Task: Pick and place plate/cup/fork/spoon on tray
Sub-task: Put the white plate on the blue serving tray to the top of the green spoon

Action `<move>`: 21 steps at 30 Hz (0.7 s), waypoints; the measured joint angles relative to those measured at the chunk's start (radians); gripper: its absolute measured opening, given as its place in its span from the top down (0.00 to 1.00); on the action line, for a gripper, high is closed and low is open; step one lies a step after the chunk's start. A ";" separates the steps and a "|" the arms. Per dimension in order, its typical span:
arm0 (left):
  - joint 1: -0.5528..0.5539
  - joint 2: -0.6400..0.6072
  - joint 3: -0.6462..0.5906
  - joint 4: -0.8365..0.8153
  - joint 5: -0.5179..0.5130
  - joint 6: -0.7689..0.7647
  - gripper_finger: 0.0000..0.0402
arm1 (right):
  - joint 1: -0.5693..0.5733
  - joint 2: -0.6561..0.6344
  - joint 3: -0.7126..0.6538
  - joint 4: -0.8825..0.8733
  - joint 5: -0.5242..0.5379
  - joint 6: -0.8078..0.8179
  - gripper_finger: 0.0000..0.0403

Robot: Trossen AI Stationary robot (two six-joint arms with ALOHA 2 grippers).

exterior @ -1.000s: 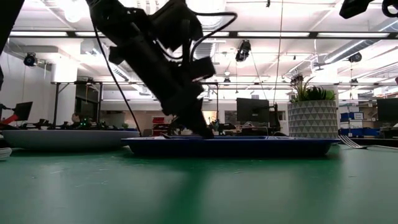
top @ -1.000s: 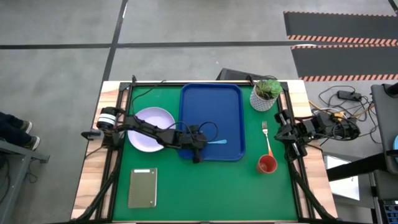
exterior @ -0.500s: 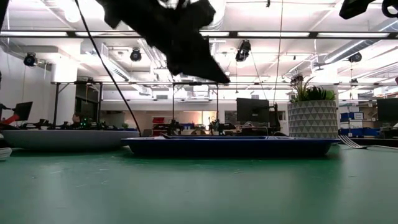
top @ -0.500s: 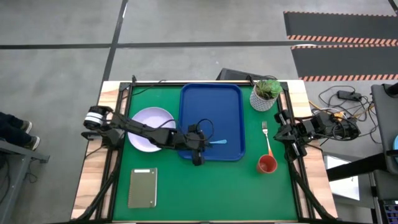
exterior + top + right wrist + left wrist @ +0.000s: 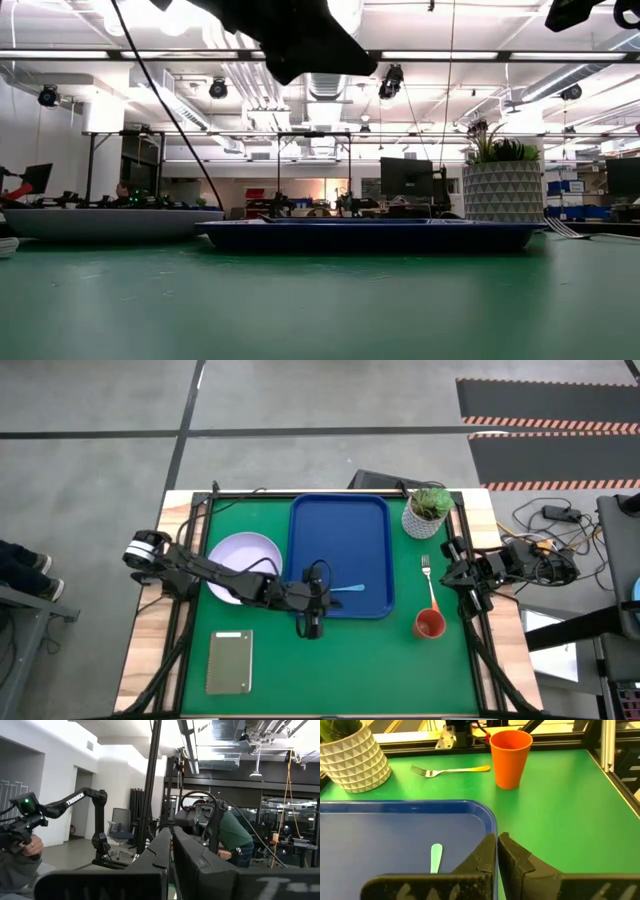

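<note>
The dark blue tray (image 5: 340, 520) lies at the table's middle far side. The blue-handled spoon (image 5: 346, 588) lies flat in it near its near right corner and also shows in the left wrist view (image 5: 436, 857). The lavender plate (image 5: 240, 560) rests on the table left of the tray. The fork (image 5: 430, 585) and the red-orange cup (image 5: 429, 624) are on the table to the tray's right. My left gripper (image 5: 496, 842) is shut and empty, raised over the tray's near edge (image 5: 313, 618). My right gripper (image 5: 170, 837) is shut and empty at the table's right edge (image 5: 458, 573).
A white pot with a green plant (image 5: 427, 512) stands at the far right. A grey slab (image 5: 229, 661) lies near the left front corner. Black rails (image 5: 470, 630) border the table's sides. A person (image 5: 230, 832) shows in the room beyond the table.
My left gripper has risen from the tray's floor beside the spoon and drawn back toward the table's near edge. The spoon has stayed lying in the tray.
</note>
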 joint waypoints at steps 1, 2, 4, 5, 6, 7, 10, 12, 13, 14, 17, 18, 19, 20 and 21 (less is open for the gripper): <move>0.000 0.000 0.000 0.002 0.000 0.000 1.00 | 0.000 0.000 0.000 0.000 0.000 0.000 0.98; 0.000 0.000 0.000 0.002 0.000 0.000 1.00 | 0.000 0.000 0.000 0.000 0.000 0.000 0.98; 0.000 0.000 0.000 0.002 0.000 0.000 1.00 | 0.000 0.000 0.000 0.000 0.000 0.000 0.98; 0.001 0.000 0.000 0.002 0.000 0.000 1.00 | 0.000 0.000 0.000 0.000 0.000 0.000 0.98; 0.001 0.000 0.000 0.003 0.000 0.000 1.00 | 0.000 0.000 0.000 0.000 0.000 0.000 0.98; 0.001 0.000 0.000 0.004 0.000 0.000 1.00 | 0.000 0.000 0.000 0.000 0.000 0.000 0.98; 0.000 0.000 -0.001 0.003 0.000 0.000 1.00 | 0.000 0.000 0.000 0.000 0.000 0.000 0.98; 0.000 0.000 -0.001 0.004 0.000 -0.001 1.00 | 0.000 0.000 0.000 0.000 0.000 -0.001 0.98; 0.000 0.000 -0.001 0.005 0.000 -0.001 1.00 | 0.000 0.000 0.000 0.000 0.000 -0.002 0.98; 0.000 0.000 -0.001 0.008 0.000 -0.001 1.00 | 0.000 0.000 0.000 0.000 -0.001 -0.002 0.98; 0.000 -0.002 -0.001 0.011 0.000 -0.001 1.00 | 0.000 0.000 0.000 0.000 0.000 -0.002 0.98; 0.000 -0.002 -0.001 0.011 0.000 -0.001 1.00 | 0.000 0.000 0.000 0.000 0.000 -0.001 0.98; 0.000 -0.002 -0.001 0.011 0.000 -0.002 1.00 | 0.000 0.000 0.000 0.000 -0.001 0.001 0.98; 0.000 -0.001 -0.001 0.010 0.000 -0.003 1.00 | 0.000 0.000 0.000 0.000 0.000 0.006 0.98; 0.000 0.000 -0.001 0.011 0.000 -0.004 1.00 | 0.000 0.000 0.000 0.000 0.000 0.008 0.98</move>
